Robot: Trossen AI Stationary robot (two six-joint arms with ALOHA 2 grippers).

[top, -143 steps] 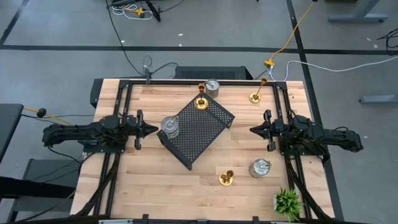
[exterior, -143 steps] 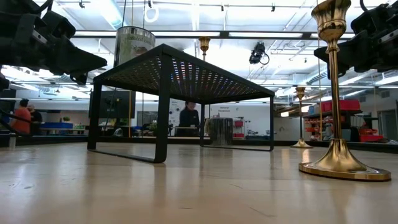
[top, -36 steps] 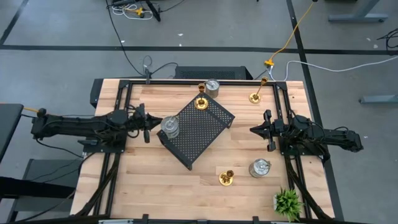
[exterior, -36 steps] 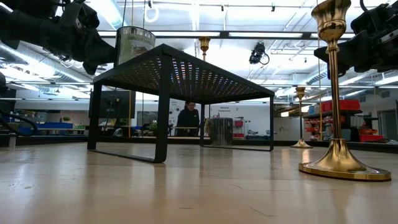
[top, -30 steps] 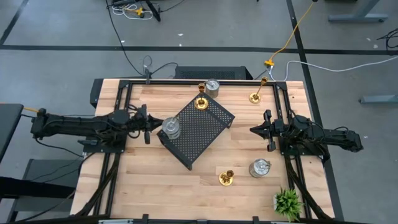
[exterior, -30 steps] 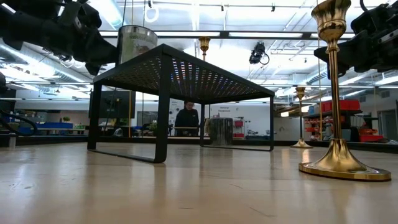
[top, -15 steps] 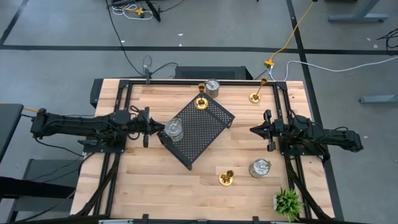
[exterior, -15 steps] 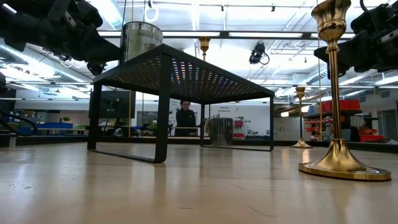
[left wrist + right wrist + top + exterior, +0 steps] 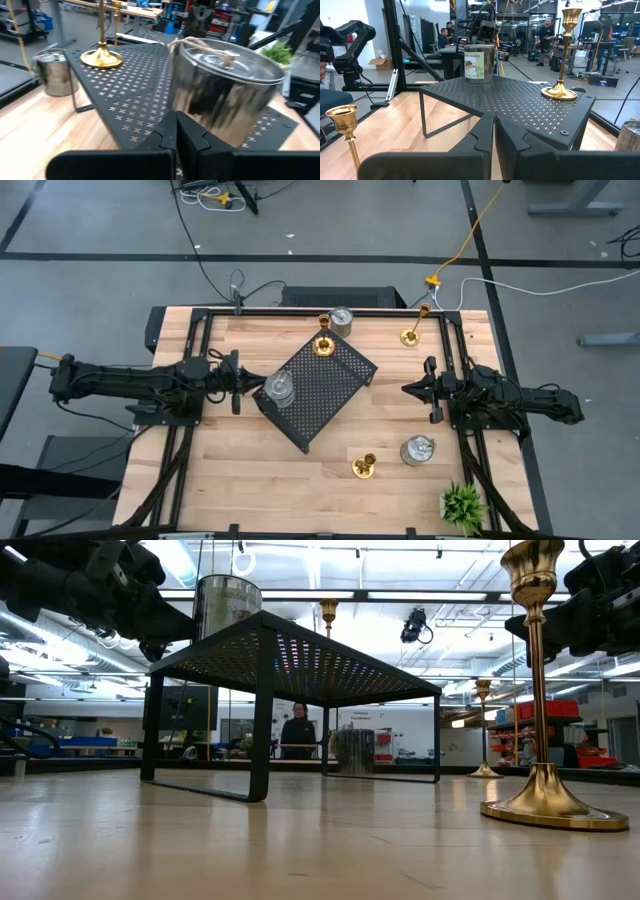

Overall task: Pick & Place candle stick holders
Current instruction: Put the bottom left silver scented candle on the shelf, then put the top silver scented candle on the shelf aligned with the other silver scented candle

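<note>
Silver holder [image 9: 479, 64] – pictured paper label, wording unreadable – on black tray [image 9: 520, 102].

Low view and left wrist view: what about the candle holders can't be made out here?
- Silver holder on the tray: in the left wrist view the left gripper hides its base, so contact cannot be told.
- Same holder in the low view: the black tray edge cuts off its bottom.
- Gold holder in the low view: the picture's top edge crops its cup.
- Silver holder behind the tray: small and shaded in the low view.
</note>
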